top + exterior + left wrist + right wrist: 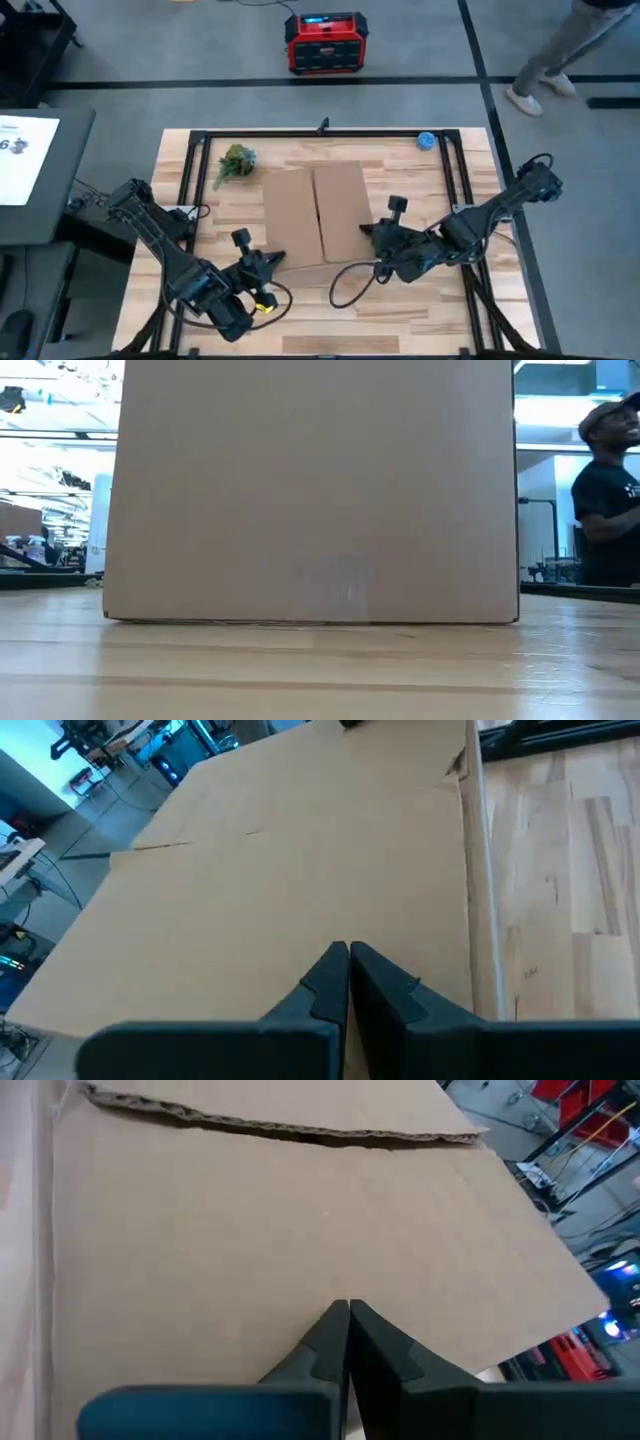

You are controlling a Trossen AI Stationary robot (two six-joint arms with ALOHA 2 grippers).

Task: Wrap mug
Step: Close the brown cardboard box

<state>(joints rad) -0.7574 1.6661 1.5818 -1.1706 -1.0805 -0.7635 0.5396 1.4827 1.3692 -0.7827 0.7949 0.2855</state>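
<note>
A closed brown cardboard box point(318, 215) stands mid-table on its bottom, its two top flaps meeting at a seam point(315, 210). It fills the low view point(310, 490). The mug is hidden. My left gripper point(273, 259) is shut at the box's near left corner, over the left flap point(280, 890). My right gripper point(366, 232) is shut at the box's right edge, over the right flap point(280, 1230). My left gripper has its shut fingertips point(335, 970) at the top of the left flap near the box's near edge point(468, 920), slanting in from the near left. I cannot tell whether they touch the cardboard. My right gripper has its shut fingertips point(338, 1325) over the right flap, coming in from the table's right, short of the flap's ragged seam edge point(280, 1125). Whether they touch the cardboard, I cannot tell.
A green sprig point(234, 163) lies at the far left and a blue ball point(426, 141) at the far right. A black frame rail point(320, 133) runs round the table and a black cable point(350, 285) loops near the front. A person point(608, 490) stands beyond the right side.
</note>
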